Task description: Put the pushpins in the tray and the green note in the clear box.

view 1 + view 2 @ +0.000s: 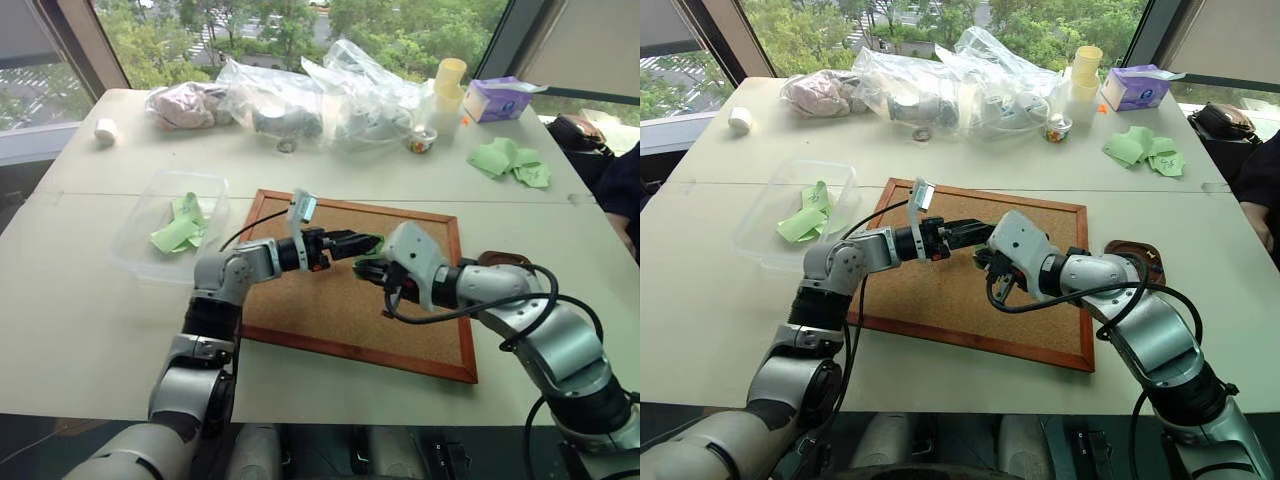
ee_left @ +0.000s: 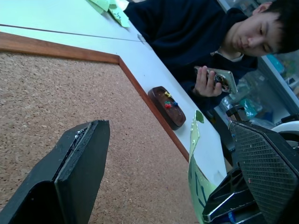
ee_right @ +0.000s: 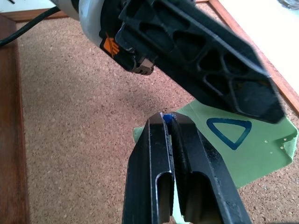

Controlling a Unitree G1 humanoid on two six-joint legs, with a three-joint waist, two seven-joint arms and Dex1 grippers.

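**A:** Where the head views meet over the cork board (image 1: 330, 310), which arm has the green note (image 1: 368, 243)?

**B:** The right gripper (image 1: 384, 282), clamped on it; the left gripper (image 1: 362, 244) gapes alongside.

**A:** Left wrist view?

**B:** Note edge-on, inside its spread fingers (image 2: 74, 172); tray (image 2: 167, 106) beyond.

**A:** Right wrist?

**B:** Its shut fingers pinch one edge of the note.

The right gripper (image 3: 170, 122) rises over the cork board (image 3: 79, 102), its two black fingers (image 3: 150, 172) pressed together with an edge of the green note (image 3: 254, 154) pinched between them. The note spreads out beyond the fingertips, showing a hand-drawn triangle (image 3: 229, 133); one corner of it curls up. Above it, the left gripper (image 3: 254, 100) reaches across, one broad black finger just over the note. The board's wooden frame (image 3: 9, 116) runs along one side, with pale table (image 3: 275, 32) beyond the far corner.
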